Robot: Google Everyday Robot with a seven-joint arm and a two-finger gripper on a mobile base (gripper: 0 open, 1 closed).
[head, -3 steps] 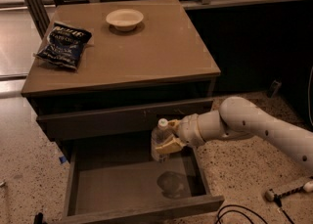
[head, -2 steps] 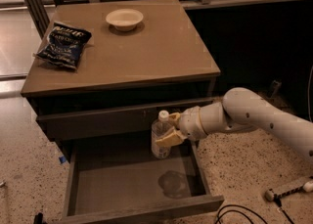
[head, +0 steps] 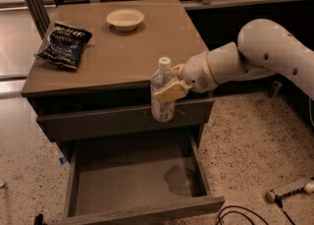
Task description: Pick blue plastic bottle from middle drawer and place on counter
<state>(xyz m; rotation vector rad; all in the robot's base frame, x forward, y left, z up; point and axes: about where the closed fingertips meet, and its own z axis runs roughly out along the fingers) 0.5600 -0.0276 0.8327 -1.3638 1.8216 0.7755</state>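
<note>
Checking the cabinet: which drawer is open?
The middle drawer, pulled far out below; the scratched drawer above it is pushed in. The claw grips the blue plastic bottle before the counter edge.

We have just one camera. We look down from high up in front of the counter, quite close. Its far edge sits near the top, and the front edge of the open drawer at the bottom. The gripper holds the bottle by the counter's front edge.
</note>
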